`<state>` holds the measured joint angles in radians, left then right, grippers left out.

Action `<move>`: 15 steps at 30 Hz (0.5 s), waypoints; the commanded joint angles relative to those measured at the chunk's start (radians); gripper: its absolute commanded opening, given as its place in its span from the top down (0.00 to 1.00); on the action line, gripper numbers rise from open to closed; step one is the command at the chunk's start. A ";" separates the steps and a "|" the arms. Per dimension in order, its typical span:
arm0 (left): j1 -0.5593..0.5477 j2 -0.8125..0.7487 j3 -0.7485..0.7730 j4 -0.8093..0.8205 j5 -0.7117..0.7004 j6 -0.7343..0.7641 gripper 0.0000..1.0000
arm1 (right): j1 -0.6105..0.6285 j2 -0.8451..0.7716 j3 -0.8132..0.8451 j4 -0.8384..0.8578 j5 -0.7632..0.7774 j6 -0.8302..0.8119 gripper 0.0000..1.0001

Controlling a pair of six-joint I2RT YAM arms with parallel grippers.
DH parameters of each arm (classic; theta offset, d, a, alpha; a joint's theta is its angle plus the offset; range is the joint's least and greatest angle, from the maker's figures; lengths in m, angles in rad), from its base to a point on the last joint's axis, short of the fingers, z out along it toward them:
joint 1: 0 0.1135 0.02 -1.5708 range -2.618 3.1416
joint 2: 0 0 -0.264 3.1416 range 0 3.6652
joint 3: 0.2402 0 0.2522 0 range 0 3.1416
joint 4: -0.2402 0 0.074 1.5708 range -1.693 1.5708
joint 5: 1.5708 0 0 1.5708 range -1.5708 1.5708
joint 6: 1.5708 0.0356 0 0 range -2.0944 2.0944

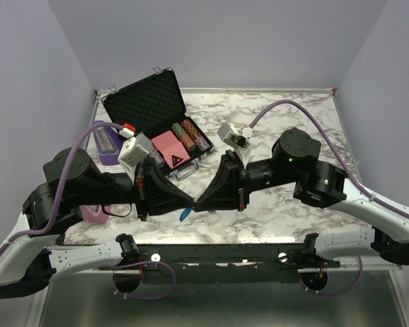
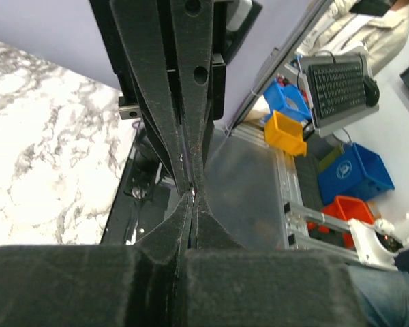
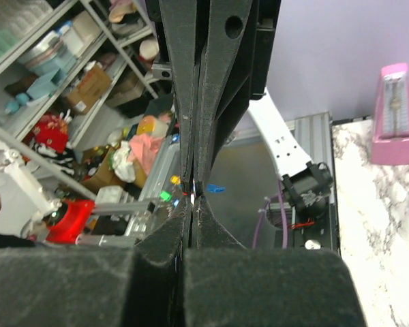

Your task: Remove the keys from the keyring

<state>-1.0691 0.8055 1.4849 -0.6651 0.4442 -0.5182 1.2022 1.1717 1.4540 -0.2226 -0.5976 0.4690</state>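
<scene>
Both jaws pressed together, tips meeting — keys hidden, blue tag (image 1: 185, 214) dangling.

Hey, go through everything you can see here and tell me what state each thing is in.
Left gripper: jaws shut, meeting the right gripper tip to tip.
Right gripper: jaws shut.
Blue tag: hanging in the air just below the meeting tips; I cannot tell which gripper holds its ring.
Black case: open, lid raised.
Poker chips: lying in rows inside the case.
</scene>
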 commanded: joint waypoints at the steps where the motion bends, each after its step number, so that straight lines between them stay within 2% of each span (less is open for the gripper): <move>1: -0.002 0.058 -0.005 -0.106 0.105 0.075 1.00 | 0.003 0.034 0.046 -0.020 -0.097 -0.010 0.99; 15: 0.000 0.109 0.008 -0.203 0.317 0.161 1.00 | 0.003 0.098 0.118 -0.110 -0.214 -0.027 0.99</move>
<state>-1.0683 0.8639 1.5112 -0.8055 0.6647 -0.4210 1.2026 1.2430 1.5074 -0.3763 -0.7834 0.4507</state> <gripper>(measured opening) 0.008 0.012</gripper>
